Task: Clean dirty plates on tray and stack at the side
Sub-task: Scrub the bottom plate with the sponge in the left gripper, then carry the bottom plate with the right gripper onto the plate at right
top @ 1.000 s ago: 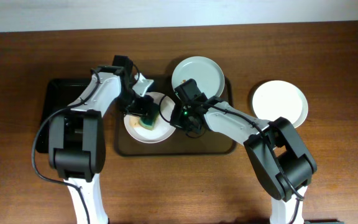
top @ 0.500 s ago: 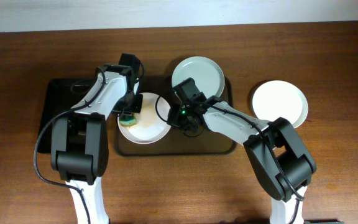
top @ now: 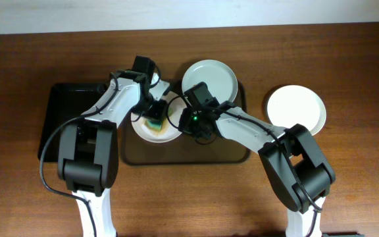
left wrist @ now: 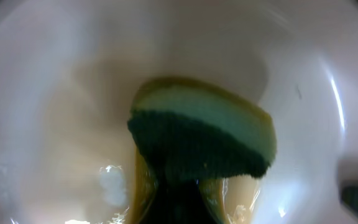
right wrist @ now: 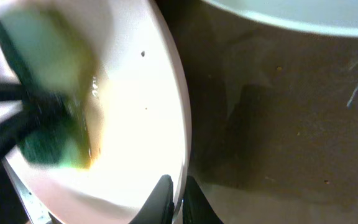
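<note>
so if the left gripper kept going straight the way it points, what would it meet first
Its own load: the left gripper is shut on a yellow-and-green sponge, which seems pressed against the round white plate. Going on, it would push into that plate, with the brown rectangular tray beneath it.

Open over the bare front-right floor of the tray (top: 229, 155); the right arm covers the table (top: 347, 184) before the far-right plate (top: 295, 108). Blocked at tray left by the left gripper (top: 154, 120), sponge (top: 155, 126) and right gripper (top: 188, 125) crowding the left plate (top: 165, 136); at rear, by the rear plate (top: 210, 78).
</note>
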### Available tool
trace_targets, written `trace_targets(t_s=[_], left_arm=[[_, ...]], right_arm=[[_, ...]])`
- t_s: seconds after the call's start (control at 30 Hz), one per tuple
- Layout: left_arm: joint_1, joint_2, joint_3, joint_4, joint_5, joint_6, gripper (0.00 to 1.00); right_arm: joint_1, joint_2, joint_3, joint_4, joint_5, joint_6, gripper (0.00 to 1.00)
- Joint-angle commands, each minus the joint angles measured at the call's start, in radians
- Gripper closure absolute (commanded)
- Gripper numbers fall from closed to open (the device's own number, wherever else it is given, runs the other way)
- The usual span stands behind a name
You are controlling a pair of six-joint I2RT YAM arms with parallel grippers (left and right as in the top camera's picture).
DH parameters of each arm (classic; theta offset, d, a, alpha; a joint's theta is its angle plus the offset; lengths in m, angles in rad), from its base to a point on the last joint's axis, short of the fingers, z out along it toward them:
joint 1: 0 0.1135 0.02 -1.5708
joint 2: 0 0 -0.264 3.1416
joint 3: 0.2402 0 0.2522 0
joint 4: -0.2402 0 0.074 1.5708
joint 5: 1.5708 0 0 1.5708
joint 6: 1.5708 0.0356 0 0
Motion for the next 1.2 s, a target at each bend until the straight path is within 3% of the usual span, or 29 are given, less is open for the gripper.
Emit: trace_targets(t_s=[0.0,0.07,0.13,0.27,0.37,0.4,0.53,0.67,0.77,0.87,1.0,1.17], left_arm=[[0.011,0.041,-0.017,0.125,-0.193,-0.128,0.99],[0.027,0.041,-0.017,0.141,-0.328,-0.246,0.99],[0.027,0.041,-0.017,0.138,-0.354,-0.28,0.99],[0.041,0.041,-0.011,-0.133,-0.338,-0.275,0.99],[0.04,0.041,-0.011,-0.204,-0.04,-0.123,0.99],[0.048,0.041,-0.01,-0.216,0.166,-0.043,0.99],[0.089,0.041,0.055,-0.216,0.32,-0.03,0.99],[0.186,0.041,0.341,-0.259,0.513,-0.036,0.99],[0.246,0.041,0.446,-0.255,0.513,-0.066,0.99],[0.278,0.041,0.446,-0.264,0.469,-0.072,0.99],[0.269,0.041,0.445,-0.289,0.404,-0.072,0.99],[0.259,0.041,0.445,-0.289,0.381,-0.072,0.99]], right_arm=[[-0.004,0.016,-0.001,-0.015,0.012,-0.007,0.93],[-0.004,0.017,-0.001,-0.015,0.012,-0.007,0.93],[-0.004,0.017,-0.001,-0.015,0.012,-0.007,0.93],[-0.004,0.017,-0.001,-0.014,0.011,-0.011,0.93],[-0.004,0.017,-0.001,-0.014,0.011,-0.011,0.93],[-0.004,0.016,-0.001,-0.014,0.001,-0.012,0.93],[-0.004,0.017,-0.001,-0.01,-0.037,-0.037,0.93],[-0.004,0.016,0.008,-0.007,-0.091,-0.106,0.96],[-0.004,-0.005,0.051,-0.059,-0.11,-0.205,0.96],[-0.004,-0.074,0.154,-0.288,0.048,-0.297,0.96],[0.005,-0.188,0.347,-0.628,0.422,-0.375,0.96],[0.078,-0.229,0.436,-0.817,0.867,-0.375,0.96]])
